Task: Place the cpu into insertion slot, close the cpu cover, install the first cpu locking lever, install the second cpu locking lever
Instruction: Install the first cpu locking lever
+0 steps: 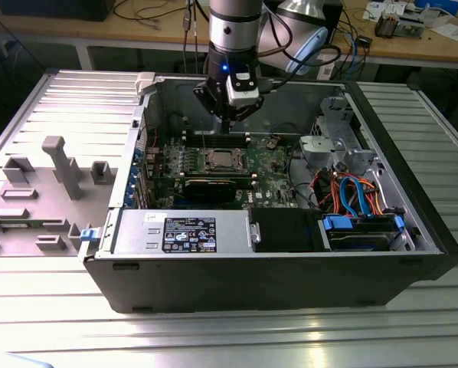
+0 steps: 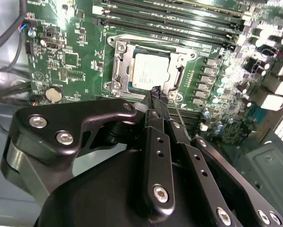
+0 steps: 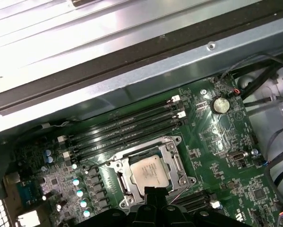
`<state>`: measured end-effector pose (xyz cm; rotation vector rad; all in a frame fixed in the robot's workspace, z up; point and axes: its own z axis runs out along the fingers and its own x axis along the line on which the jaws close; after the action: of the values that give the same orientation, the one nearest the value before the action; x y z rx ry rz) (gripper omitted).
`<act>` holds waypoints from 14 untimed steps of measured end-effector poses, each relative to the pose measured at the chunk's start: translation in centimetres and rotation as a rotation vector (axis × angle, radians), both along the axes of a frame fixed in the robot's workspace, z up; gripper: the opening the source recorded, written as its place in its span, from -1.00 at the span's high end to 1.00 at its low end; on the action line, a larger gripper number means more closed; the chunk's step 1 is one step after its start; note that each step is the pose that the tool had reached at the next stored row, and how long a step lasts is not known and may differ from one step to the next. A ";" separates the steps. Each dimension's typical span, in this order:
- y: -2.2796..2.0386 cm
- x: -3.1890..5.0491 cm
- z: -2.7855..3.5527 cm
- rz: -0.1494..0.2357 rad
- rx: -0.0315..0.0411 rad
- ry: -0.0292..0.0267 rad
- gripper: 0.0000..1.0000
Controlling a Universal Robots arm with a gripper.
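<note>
cpu (image 2: 151, 71): seated in insertion slot (image 2: 130, 72)
cpu cover (image 2: 119, 64): down around it
locking levers (image 2: 175, 112): latching seems left
gripper (image 2: 158, 96): pressed together at socket edge

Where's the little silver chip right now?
In both wrist views the cpu sits framed by the cpu cover on the green motherboard, beside the long black memory slots, close to the gripper.
</note>
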<state>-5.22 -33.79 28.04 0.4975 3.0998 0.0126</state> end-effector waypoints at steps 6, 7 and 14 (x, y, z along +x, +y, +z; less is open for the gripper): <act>0.01 0.00 0.00 0.076 0.0000 -0.0001 0.79; 0.01 0.00 0.00 0.092 0.0000 0.0000 0.79; 0.01 0.00 0.00 0.200 0.0000 0.0000 0.79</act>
<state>-5.22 -33.79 28.04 0.1857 3.1348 0.0128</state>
